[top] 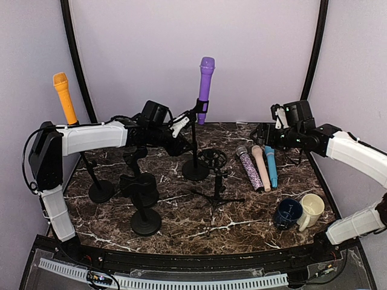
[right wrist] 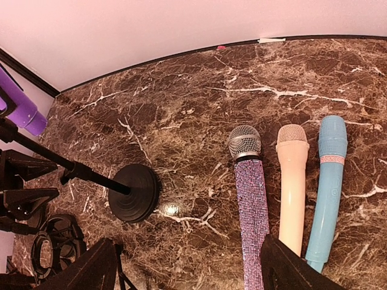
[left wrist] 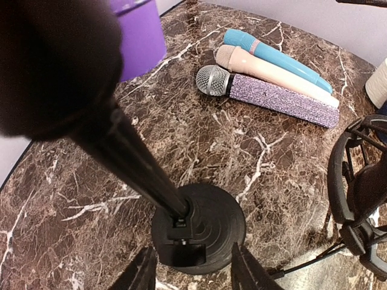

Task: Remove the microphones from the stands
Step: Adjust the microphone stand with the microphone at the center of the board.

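As I look down through the left wrist camera, the left gripper (left wrist: 193, 251) hangs high next to the stand (left wrist: 199, 226). Its two fingers (left wrist: 144, 273) stand moderately apart and I see nothing gripped between them. The round base of the stand shows far below, in the gap between them. The purple microphone (left wrist: 136, 36) is just ahead of this hand, very close and blurred. In the top view it stands upright in the clip (top: 201, 109) at the head of the stand, and the left gripper is just beside its lower end. Whether a finger touches it, I cannot tell.

The right gripper (right wrist: 188, 244) is spread wide and holds nothing. Below it and ahead of its fingers, three microphones lie side by side on the marble table (right wrist: 181, 78): a glitter microphone (right wrist: 253, 205), a cream microphone (right wrist: 292, 181) and a blue microphone (right wrist: 326, 187). The stand is well apart from this hand, on its left.
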Robot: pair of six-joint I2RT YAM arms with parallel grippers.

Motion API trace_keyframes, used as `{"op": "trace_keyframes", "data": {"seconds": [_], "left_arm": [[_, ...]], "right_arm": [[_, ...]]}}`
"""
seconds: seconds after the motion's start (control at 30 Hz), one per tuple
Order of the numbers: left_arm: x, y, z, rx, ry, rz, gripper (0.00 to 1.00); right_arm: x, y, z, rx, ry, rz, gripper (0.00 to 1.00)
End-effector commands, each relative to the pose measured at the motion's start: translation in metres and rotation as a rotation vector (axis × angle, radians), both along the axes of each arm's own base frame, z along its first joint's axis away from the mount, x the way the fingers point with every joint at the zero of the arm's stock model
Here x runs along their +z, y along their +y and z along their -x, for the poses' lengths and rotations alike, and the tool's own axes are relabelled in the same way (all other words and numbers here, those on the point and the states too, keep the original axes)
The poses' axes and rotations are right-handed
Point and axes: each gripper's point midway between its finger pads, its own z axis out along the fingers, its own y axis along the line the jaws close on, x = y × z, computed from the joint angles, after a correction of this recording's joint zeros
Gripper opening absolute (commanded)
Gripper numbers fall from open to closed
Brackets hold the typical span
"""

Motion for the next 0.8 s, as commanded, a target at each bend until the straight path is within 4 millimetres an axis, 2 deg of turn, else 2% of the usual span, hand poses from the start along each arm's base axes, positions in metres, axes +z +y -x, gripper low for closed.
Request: {"op": "trace_keyframes", "data": {"seconds": [0.0,0.37,0.47,0.53,0.77], "left_arm": [[0.027,0.004,-0.004,0.043,-0.039,0.094,0.44],[0.012,0.003,-0.007,0.039,-0.019,0.086,0.43],[0.012,0.005,-0.011,0.06,-0.007,0.092,0.47],[0.016,0.005,-0.011,0.061,0.001,0.11,0.5],[0.063,0.012,-0.018,0.068,-0.01,0.2,0.55]], "right_arm": [[0.015,0.002,-0.003,0.006,-0.056,-0.034,0.84],[0.014,0.003,-0.003,0.014,-0.063,-0.04,0.84],[0.014,0.003,-0.002,0.012,-0.062,-0.04,0.84],[0.014,0.002,-0.001,0.008,-0.063,-0.04,0.84],[0.013,0.0,-0.002,0.005,-0.063,-0.032,0.85]]}}
